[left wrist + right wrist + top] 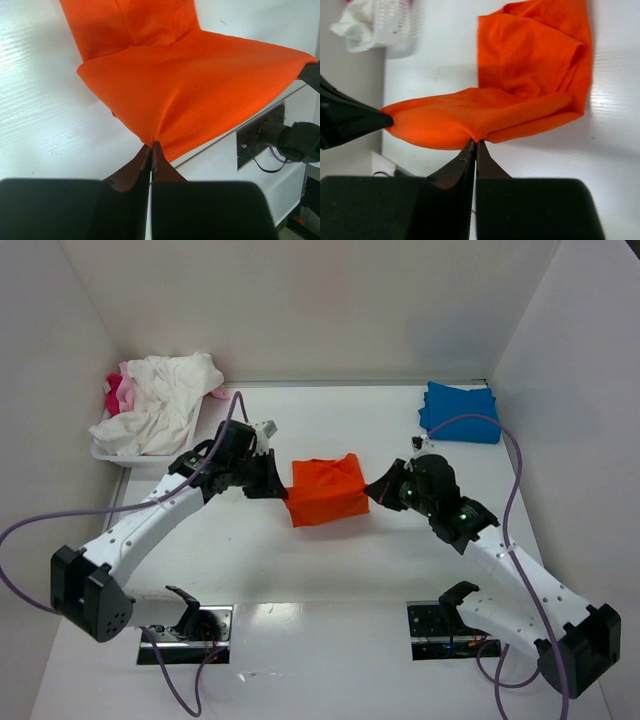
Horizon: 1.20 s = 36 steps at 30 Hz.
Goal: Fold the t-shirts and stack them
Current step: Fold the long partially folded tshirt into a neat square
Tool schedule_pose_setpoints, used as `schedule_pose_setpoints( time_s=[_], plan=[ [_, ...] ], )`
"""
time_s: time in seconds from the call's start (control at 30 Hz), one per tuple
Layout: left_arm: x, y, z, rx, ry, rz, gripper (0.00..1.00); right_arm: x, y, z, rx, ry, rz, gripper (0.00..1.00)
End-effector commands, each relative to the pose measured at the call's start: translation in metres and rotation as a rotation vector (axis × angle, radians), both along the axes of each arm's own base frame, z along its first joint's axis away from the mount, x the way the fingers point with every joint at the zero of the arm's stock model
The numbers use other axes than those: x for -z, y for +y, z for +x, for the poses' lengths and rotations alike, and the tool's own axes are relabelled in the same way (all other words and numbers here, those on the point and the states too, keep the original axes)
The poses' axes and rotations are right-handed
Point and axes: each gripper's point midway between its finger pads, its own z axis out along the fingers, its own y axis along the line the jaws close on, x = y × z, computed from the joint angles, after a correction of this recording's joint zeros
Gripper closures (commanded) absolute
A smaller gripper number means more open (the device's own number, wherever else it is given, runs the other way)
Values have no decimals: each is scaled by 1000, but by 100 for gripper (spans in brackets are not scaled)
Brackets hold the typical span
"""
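Note:
An orange t-shirt [325, 490], partly folded, is stretched between both grippers at mid-table. My left gripper [283, 491] is shut on its left edge, pinching the cloth [190, 95] at the fingertips. My right gripper [370, 490] is shut on its right edge, and the orange t-shirt [485, 117] rises off the table from there. A blue t-shirt [460, 412] lies folded at the back right. White t-shirt cloth [165, 400] and pink t-shirt cloth [118, 392] are heaped in a basket at the back left.
The white basket [112, 452] stands by the left wall. White walls close in the table on three sides. Two dark base plates [190, 632] [440, 628] sit at the near edge, with purple cables looping beside each arm.

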Motion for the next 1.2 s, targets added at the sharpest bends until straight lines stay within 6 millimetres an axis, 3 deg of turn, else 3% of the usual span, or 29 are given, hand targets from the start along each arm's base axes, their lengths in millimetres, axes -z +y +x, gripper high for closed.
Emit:
schedule_pose_setpoints(
  time_s=[0.0, 0.4, 0.47, 0.73, 1.17],
  plan=[
    [11, -8, 19, -3, 25, 7, 100, -8, 3, 31, 43, -68, -35, 97],
    [49, -14, 88, -40, 102, 17, 100, 19, -19, 114, 137, -63, -85, 97],
    [54, -15, 97, -40, 107, 14, 100, 16, -16, 126, 126, -75, -86, 95],
    [79, -4, 127, -93, 144, 19, 98, 44, 4, 169, 99, -47, -103, 91],
    [63, 6, 174, -107, 82, -46, 98, 31, 14, 215, 94, -107, -114, 91]
  ],
)
